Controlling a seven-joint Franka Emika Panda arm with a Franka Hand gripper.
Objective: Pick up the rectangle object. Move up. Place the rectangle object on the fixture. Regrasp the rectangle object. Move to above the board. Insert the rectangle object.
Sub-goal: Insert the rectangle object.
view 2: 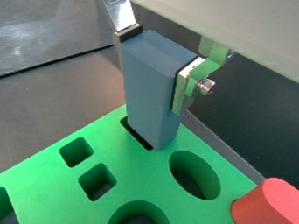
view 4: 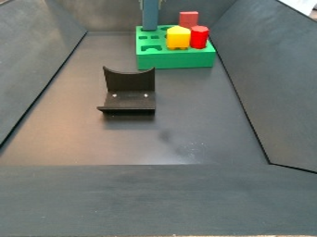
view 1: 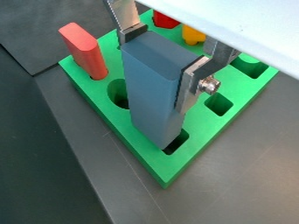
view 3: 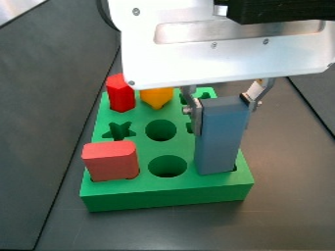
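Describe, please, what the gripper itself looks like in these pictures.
The gripper, above the board, has two flat silver plate fingers with dark pads. A round silver screw head shows on one finger's side in both wrist views. In a side view its body is a boxy white housing with a grey band. A dark cable is visible, but no markings.

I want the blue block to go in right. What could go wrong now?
The rectangle object stands with its lower end in a slot of the board, held near its top by the gripper.

1. In a wrist view it seems only partly down; letting go early might leave it sticking up or leaning.
2. If it is slightly tilted, pushing could jam it against the slot's edge.
3. Lifting the jaws before they open could pull it back out.
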